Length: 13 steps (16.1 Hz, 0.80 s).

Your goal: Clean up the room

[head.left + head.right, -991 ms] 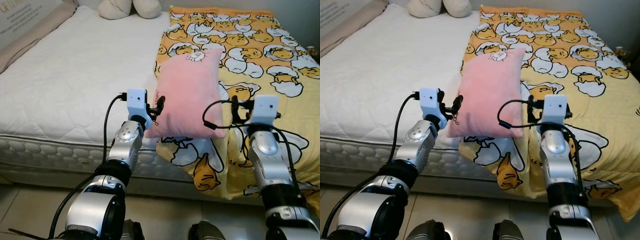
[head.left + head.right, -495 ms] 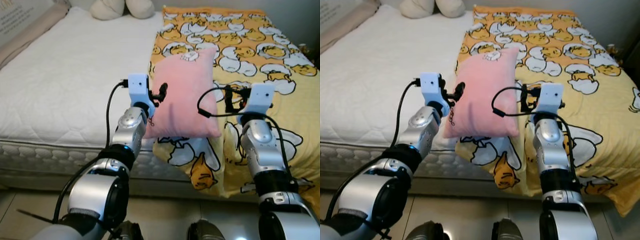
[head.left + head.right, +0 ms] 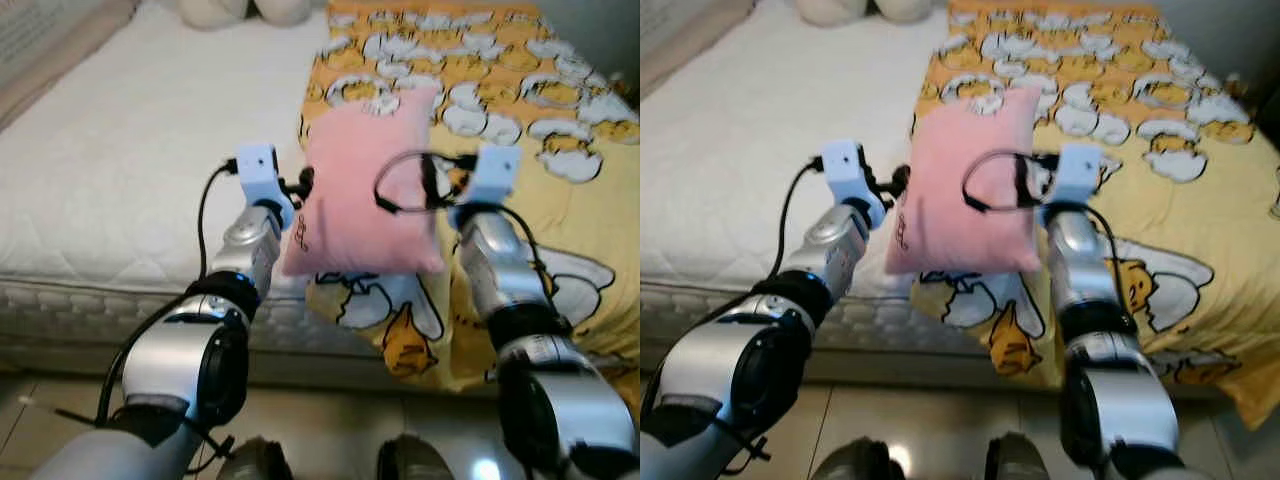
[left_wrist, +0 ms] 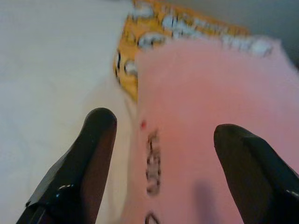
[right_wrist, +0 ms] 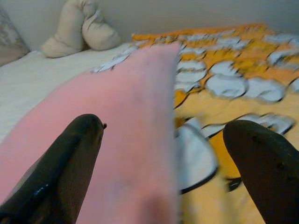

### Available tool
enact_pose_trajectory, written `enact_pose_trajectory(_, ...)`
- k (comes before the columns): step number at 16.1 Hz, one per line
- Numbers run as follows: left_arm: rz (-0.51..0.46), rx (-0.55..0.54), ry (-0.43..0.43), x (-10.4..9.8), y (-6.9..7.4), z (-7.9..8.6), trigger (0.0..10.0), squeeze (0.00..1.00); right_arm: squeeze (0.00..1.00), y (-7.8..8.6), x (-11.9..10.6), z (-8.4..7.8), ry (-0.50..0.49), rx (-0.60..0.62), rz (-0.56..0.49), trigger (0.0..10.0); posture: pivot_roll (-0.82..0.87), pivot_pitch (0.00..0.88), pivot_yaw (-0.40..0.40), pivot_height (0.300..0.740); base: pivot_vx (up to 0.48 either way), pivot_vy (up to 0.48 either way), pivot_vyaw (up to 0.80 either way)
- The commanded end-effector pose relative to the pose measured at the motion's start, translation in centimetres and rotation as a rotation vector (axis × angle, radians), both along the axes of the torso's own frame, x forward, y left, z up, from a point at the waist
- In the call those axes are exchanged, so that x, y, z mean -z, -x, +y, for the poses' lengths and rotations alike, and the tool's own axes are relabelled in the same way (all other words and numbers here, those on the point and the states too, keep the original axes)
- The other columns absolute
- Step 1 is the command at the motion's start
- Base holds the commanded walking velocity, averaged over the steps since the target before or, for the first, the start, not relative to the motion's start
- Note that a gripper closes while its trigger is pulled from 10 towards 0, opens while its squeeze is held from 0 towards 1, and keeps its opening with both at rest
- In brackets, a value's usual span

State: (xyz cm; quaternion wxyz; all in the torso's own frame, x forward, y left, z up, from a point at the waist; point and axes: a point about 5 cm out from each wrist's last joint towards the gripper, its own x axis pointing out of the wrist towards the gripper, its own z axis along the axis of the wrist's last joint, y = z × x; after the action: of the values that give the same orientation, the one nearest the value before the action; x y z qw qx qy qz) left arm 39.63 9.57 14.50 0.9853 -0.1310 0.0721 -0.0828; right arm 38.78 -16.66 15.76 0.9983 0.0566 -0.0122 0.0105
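Yellow blanket point(image 3: 520, 110) beneath pink pillow point(image 3: 365, 185)

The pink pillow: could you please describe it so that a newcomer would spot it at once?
Start at the white mattress and find its yellow egg-print blanket. At their seam, between the left hand and right hand, is the pink rectangular plush pillow, the one pink thing with a small white face near its top.

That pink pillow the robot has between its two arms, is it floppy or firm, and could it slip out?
The pink pillow probably is soft and light: it keeps a plump, rounded shape while the left tool and right tool flank it. Its fuzzy-looking cover likely grips rather than slides. It may sag or twist, since both tools look open around its edges instead of pinching hard.
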Motion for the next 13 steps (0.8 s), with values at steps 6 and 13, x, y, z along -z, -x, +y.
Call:
enact_pose_trajectory(6, 0.127, 0.076, 0.027, 2.2, 1.1, -2.6, 10.0, 0.0, 0.0, 0.2, 3.0, 1.6, -0.168, 0.008, 0.135, 10.0, -0.21, 0.277, 0.079, 0.696, 0.0, 0.0, 0.0)
enact_pose_trajectory(13, 0.211, 0.106, 0.283, 3.3, 2.0, -4.2, 0.0, 0.0, 0.0, 0.4, 3.9, 3.5, -0.358, -0.052, 0.186, 0.0, -0.22, 0.302, 0.07, 0.696, 0.0, 0.0, 0.0)
